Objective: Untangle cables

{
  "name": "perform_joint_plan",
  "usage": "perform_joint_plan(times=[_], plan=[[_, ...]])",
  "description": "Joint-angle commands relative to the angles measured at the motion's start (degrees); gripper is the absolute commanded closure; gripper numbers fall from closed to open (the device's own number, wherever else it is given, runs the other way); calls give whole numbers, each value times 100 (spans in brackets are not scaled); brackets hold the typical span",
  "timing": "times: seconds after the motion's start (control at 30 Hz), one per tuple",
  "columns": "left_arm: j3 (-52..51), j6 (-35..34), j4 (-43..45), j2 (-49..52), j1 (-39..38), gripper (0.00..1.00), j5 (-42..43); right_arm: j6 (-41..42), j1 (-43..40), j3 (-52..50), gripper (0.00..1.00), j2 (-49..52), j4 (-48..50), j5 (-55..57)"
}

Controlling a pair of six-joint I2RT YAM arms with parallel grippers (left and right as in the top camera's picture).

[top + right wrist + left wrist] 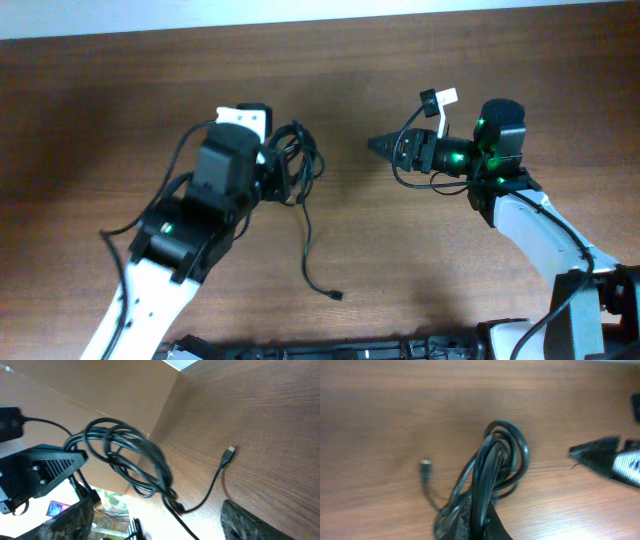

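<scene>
The cables (297, 158) are a bunch of thin black loops held off the brown table, with my left gripper (277, 172) shut on them. In the left wrist view the loops (496, 457) rise out of the shut left gripper (487, 522). One strand (306, 240) trails down to a plug (337, 295) lying on the table. My right gripper (384, 147) hovers just right of the bunch, pointing at it. In the right wrist view the right gripper (157, 510) stands open with wide-spread fingers (240, 520), the cables (131, 455) ahead and one strand passing between them, unheld.
The table's far edge (320, 22) runs along the top against a pale wall. The right arm's own thicker wire (403, 172) loops under its wrist, with a white tag (446, 97) above. A dark rail (330, 350) lies along the near edge.
</scene>
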Motion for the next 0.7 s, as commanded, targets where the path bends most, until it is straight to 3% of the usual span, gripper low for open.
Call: perform_joint_plan(times=[0.0,0.07,0.17,0.2,0.27,0.3,0.33,0.37,0.4,0.5,0.57,0.67], plan=[[175,-1182,199,691,15,100,575,-118,0,-28,10,42,-13,-114],[175,-1943,201,1178,125,100,605,-415,0,-28,1,42,-203,-109],[175,-3646,267,1884,664,100,2068,-876,-2,-28,1,42,-1078,380],[175,-3705,267,2059,846,95,2387,-1034,0,-28,1,42,-1377,614],[175,-3161,35,2465,1272,86,1941,-1335,0,-28,1,42,-1888,979],[175,-2892,-103,2579,1403,79,1552,-1410,0,-28,1,42,-2028,1091],[175,-2566,-337,2710,1572,61,933,-1445,0,-28,1,42,-2184,1237],[175,-2334,-474,2782,1696,32,546,-1447,2,-28,2,42,-2310,1421],[175,-2017,-560,2815,1823,22,411,-1447,4,-28,1,42,-2415,1572],[175,-1283,-573,2815,1921,22,695,-1467,11,-28,1,42,-2855,2149],[175,-1152,-568,2817,1794,22,997,-1464,11,-28,1,42,-3029,2424],[175,-1134,-374,2946,1423,36,876,-1467,11,-28,2,42,-3042,2428]])
